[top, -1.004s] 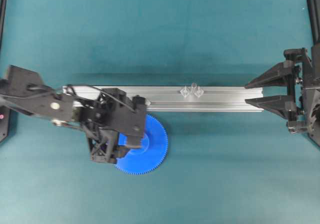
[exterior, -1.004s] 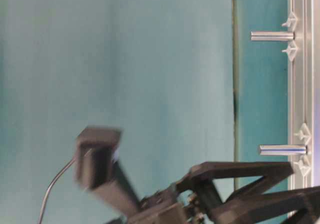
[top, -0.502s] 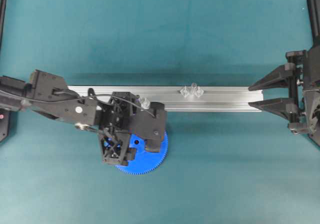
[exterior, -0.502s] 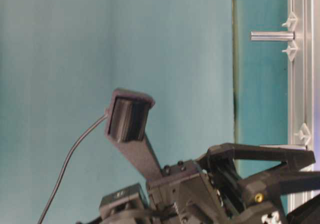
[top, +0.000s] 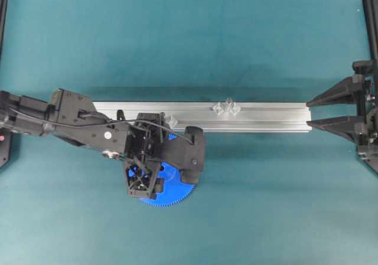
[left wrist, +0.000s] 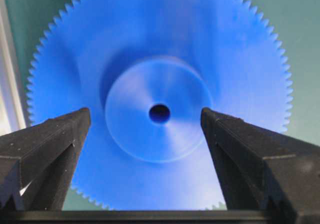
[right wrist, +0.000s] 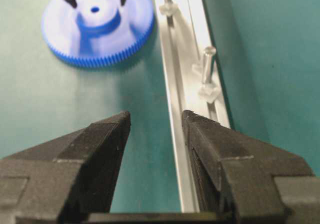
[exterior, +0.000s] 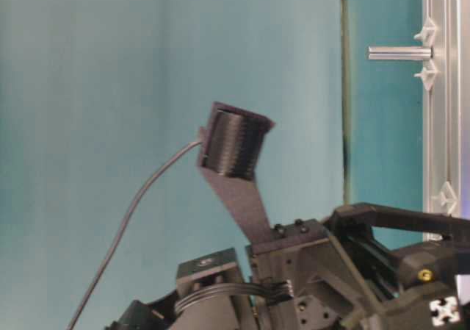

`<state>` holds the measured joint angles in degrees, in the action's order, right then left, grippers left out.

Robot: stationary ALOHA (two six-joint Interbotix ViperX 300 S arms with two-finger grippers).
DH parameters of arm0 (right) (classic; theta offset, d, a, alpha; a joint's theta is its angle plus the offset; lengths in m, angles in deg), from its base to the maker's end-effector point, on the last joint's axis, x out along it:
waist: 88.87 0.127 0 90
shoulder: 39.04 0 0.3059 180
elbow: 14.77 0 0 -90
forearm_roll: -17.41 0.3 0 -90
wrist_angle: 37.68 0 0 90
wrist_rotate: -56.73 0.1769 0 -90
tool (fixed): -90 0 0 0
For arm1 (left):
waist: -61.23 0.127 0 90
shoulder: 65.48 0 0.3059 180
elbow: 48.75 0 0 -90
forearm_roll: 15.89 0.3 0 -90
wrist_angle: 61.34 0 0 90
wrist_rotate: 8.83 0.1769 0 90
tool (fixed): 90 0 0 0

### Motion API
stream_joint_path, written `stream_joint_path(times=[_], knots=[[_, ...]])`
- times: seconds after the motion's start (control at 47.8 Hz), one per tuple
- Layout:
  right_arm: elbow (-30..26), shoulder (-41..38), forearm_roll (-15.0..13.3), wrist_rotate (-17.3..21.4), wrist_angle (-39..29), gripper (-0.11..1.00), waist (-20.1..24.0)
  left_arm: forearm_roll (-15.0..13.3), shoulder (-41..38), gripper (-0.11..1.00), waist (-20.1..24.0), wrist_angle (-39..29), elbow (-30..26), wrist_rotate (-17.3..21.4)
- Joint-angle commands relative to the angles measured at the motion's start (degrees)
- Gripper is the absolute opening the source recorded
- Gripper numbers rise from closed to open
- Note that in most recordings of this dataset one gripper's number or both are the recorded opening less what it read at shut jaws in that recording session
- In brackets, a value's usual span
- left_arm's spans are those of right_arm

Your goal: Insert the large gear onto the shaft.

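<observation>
The large gear (left wrist: 159, 59) lies flat on the teal mat in front of the rail. It is mostly under my left arm in the overhead view (top: 175, 191), and it also shows in the right wrist view (right wrist: 97, 32). My left gripper (left wrist: 145, 113) is open and points down over it, one finger on each side of the raised hub, holding nothing. One shaft (top: 227, 107) stands in its clear mount on the rail. A second shaft (top: 171, 121) stands right by the left arm. My right gripper (top: 308, 113) is open and empty at the rail's right end.
The long silver aluminium rail (top: 260, 117) runs across the middle of the mat. In the right wrist view the rail (right wrist: 175, 84) passes under my right-hand finger, with a shaft (right wrist: 207, 67) just ahead. The left arm (exterior: 308, 271) fills the bottom of the table-level view.
My left gripper has moved right and come down over the gear's hub. My right gripper has drawn back to the right, off the rail's end.
</observation>
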<state>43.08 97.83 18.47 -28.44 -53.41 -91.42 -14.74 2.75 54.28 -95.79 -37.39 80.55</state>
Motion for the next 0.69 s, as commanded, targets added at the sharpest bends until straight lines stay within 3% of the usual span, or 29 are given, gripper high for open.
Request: stream_joint_path(times=[0.0, 0.669], knots=[[-0.62, -0.35, -0.09, 0.18, 0.18, 0.57, -0.18, 0.00, 0.53, 0.94, -0.35, 0.00, -1.32, -0.09], [-0.09, -0.53, -0.09, 0.18, 0.18, 0.57, -0.18, 0.00, -1.32, 0.94, -1.32, 0.09, -2.37, -4.04]])
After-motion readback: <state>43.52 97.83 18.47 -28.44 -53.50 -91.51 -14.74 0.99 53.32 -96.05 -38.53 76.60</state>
